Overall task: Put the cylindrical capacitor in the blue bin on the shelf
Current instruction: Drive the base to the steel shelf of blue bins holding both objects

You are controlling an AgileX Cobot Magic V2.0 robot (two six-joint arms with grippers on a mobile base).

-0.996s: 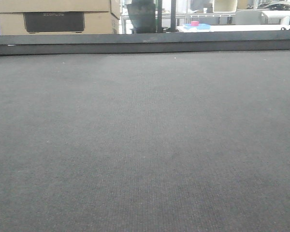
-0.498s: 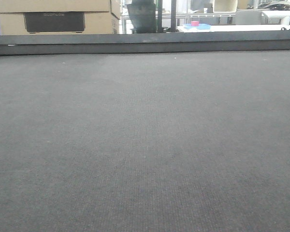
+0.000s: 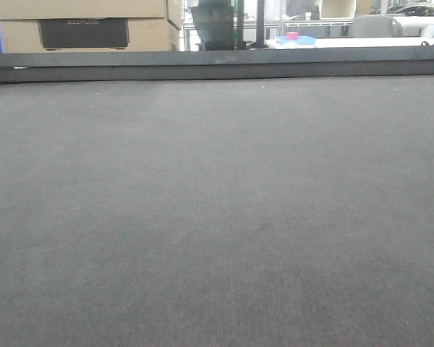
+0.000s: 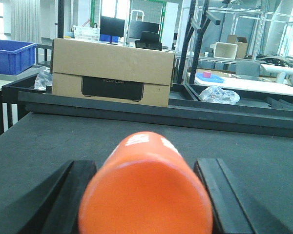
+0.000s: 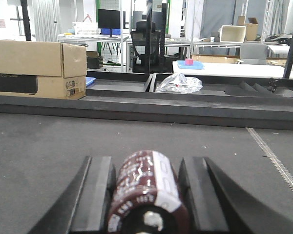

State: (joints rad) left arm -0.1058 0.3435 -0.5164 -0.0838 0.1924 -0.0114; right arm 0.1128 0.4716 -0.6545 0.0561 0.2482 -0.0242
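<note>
1. The capacitor (image 5: pixel 146 195) lies on its side between the fingers of the right claw (image 5: pixel 145 161). The black fingers sit against both its flanks, so I judge it gripped. It is low over the dark table (image 3: pixel 217 217).
2. The left claw (image 4: pixel 144 165) is closed the same way on an orange cylinder (image 4: pixel 146 190), which is not the part the task asks for.
3. Picking up looks done. Carrying the capacitor to the shelf and dropping it in the bin are both left.
4. Metal shelving shows in the background beyond the table. A blue crate (image 4: pixel 10 56) stands far off to the left beyond the table, but I cannot tell whether it is the target bin.
5. The table ahead of both claws is flat and open, and the front view shows neither arm.
6. The far edge carries a raised dark rail (image 3: pixel 217 65). A cardboard box (image 4: pixel 112 70) and a crumpled plastic bag (image 5: pixel 180 83) sit in trays just behind it, so moving forward likely means lifting over the rail.
7. A ribbed strip (image 5: pixel 273 161) runs along the table on the right side.
</note>
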